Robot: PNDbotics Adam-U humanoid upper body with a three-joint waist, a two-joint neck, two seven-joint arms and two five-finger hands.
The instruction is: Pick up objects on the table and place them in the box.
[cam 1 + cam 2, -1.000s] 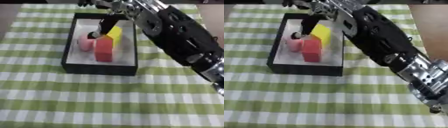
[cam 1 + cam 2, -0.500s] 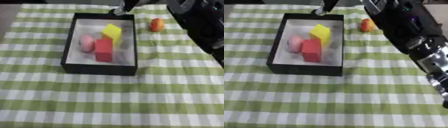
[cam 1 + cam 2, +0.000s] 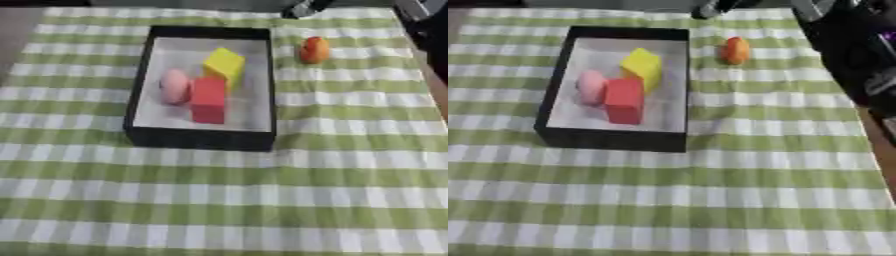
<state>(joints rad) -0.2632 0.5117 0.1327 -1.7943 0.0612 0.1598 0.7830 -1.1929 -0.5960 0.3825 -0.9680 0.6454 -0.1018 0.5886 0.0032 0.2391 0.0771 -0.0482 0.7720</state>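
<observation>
Box (image 3: 199,139), black with a pale floor, sits near the table's (image 3: 350,200) far edge, and I see a yellow block (image 3: 224,65), a red block (image 3: 208,99) and a pink object (image 3: 174,86) inside it. An orange object (image 3: 314,49) lies on the checked cloth just beside the box's far right corner. My right hand (image 3: 302,8) shows only as a dark tip at the far edge, so I cannot tell how its fingers are set.

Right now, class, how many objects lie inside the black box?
3: a pink rounded object at the left, a red block beside it, and a yellow block behind the red one. Nothing else shows inside the box.
</observation>
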